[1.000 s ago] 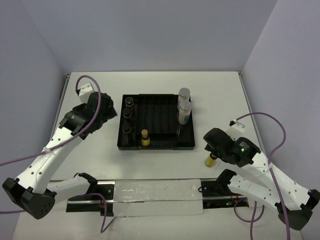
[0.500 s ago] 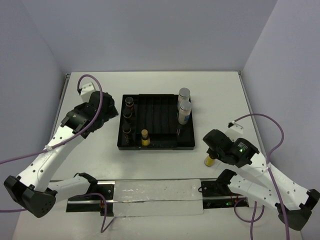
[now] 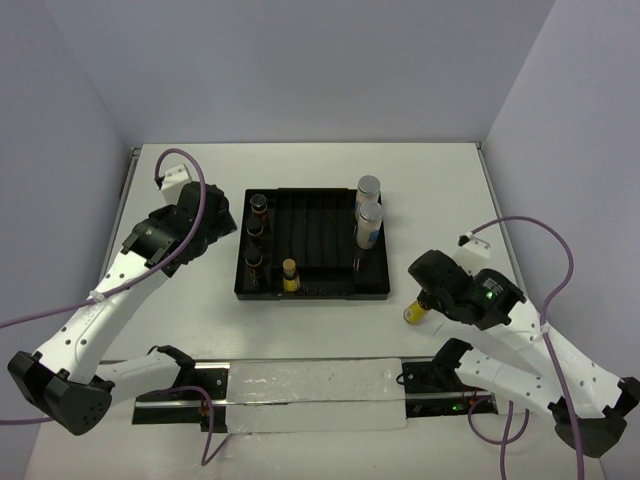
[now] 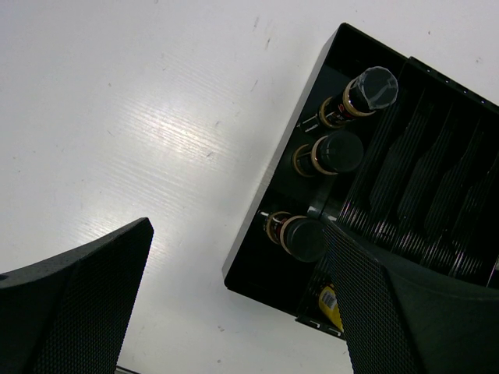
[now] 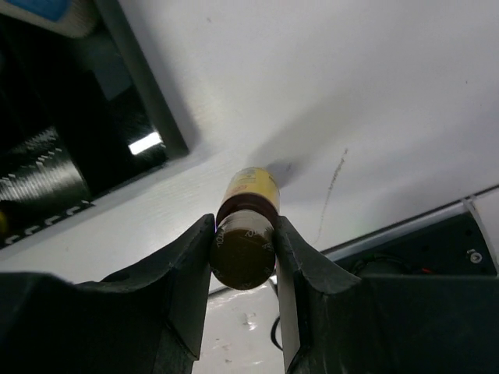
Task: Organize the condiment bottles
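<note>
A yellow-filled bottle (image 3: pixel 415 314) with a dark cap is off the tray, just lifted from the table, leaning a little, and my right gripper (image 3: pixel 426 299) is shut on its cap. The right wrist view shows both fingers pressed on the cap of this yellow-filled bottle (image 5: pixel 251 191), held by my right gripper (image 5: pixel 243 234). The black tray (image 3: pixel 320 292) holds three dark brown jars (image 3: pixel 255 232) down its left column, a second yellow bottle (image 3: pixel 290 274), a grey-capped bottle (image 3: pixel 368 190) and a white blue-labelled bottle (image 3: pixel 368 228). My left gripper (image 3: pixel 215 225) hangs open, left of the tray, with nothing in it.
The left wrist view looks down on the tray's left corner (image 4: pixel 243 265) and the three jars (image 4: pixel 335 152). A long pale strip (image 3: pixel 310 390) and cables lie along the near table edge. Walls close the table at the back and sides.
My right gripper closed onto the yellow bottle's cap, and the bottle tipped and shifted slightly left. The left arm has barely moved.
</note>
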`<state>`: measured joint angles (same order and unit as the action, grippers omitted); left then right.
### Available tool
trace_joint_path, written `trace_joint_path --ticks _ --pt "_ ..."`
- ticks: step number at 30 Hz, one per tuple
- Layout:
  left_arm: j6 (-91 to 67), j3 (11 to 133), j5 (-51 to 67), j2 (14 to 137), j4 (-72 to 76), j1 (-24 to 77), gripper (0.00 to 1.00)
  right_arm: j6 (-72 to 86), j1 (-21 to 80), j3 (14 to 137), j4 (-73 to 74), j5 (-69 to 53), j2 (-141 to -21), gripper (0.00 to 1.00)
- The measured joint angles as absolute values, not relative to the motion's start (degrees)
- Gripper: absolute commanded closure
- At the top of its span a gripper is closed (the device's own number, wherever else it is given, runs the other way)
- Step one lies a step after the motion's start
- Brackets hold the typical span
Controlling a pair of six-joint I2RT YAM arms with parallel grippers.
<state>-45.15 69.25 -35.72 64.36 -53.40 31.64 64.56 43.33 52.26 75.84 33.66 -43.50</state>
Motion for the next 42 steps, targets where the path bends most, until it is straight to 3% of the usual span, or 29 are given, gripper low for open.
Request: trace_joint_path --ticks 10,15,24,42 --pt "-45.1 69.3 -36.7 64.7 -53.5 31.5 0.01 47.7 43.7 79.2 73.4 39.7 -60.0 0.91" --pt "-44.9 69.4 -38.5 65.1 -53.9 31.3 0.01 40.7 47.4 85.5 67.0 39.1 -66.9 0.91" --pt "-44.6 70.9 -40.3 66.3 -55.1 30.9 0.01 36.0 55.8 86.3 59.3 35.2 -78.6 0.91" --pt "-44.3 71.5 -41.4 66.3 -55.6 30.5 0.01 34.0 56.4 81.5 49.8 29.6 -84.5 0.91"
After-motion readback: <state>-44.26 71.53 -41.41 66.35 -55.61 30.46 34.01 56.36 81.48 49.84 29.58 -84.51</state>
